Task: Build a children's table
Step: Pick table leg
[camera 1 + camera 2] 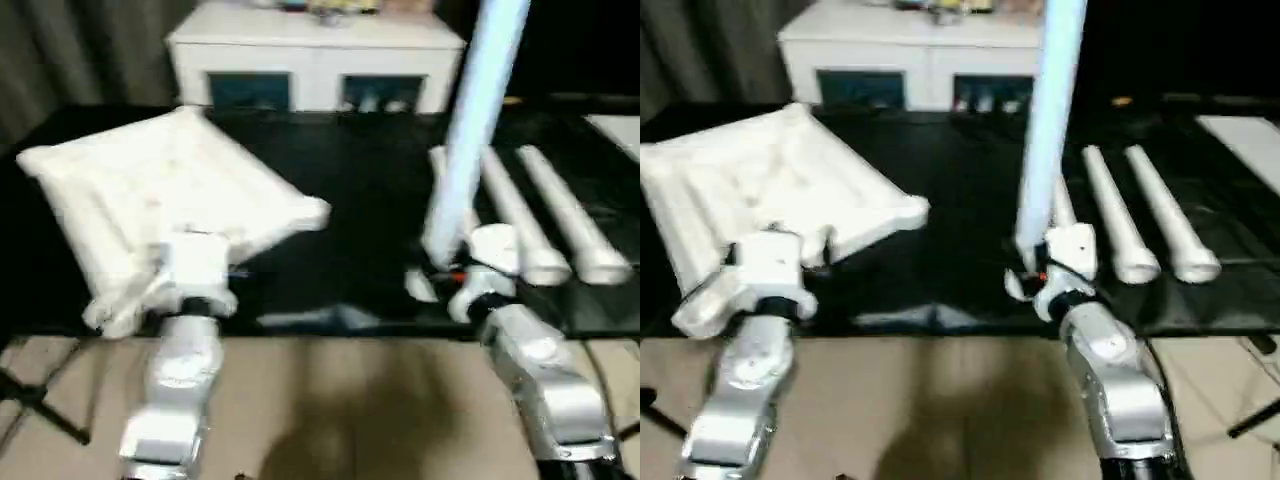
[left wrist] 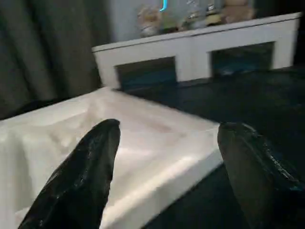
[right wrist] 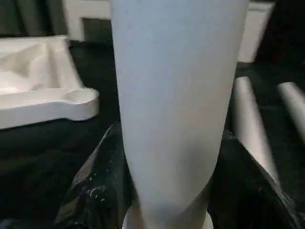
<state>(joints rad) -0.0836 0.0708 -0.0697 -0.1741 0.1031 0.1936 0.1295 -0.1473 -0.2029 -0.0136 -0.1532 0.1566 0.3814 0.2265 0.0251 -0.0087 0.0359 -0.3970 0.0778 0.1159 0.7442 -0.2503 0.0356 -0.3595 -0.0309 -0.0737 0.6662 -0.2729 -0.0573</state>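
The white tabletop [image 1: 160, 200] lies with its ribbed underside up on the left of the black table, one round corner socket [image 3: 78, 97] pointing toward the middle. My left gripper [image 2: 171, 131] is above the tabletop's near edge, fingers [image 2: 83, 171] spread open in the air, nothing gripped. My right gripper [image 3: 169, 138] is shut on a white tube leg [image 1: 475, 120], which stands almost upright at the table's front right and leans slightly away. More legs [image 1: 565, 215] lie side by side to its right.
A white cabinet [image 1: 315, 55] with glass doors stands behind the black table [image 1: 370, 190]. A pale flat sheet [image 1: 620, 130] lies at the far right. A black stand's legs [image 1: 40, 400] cross the beige floor at the lower left.
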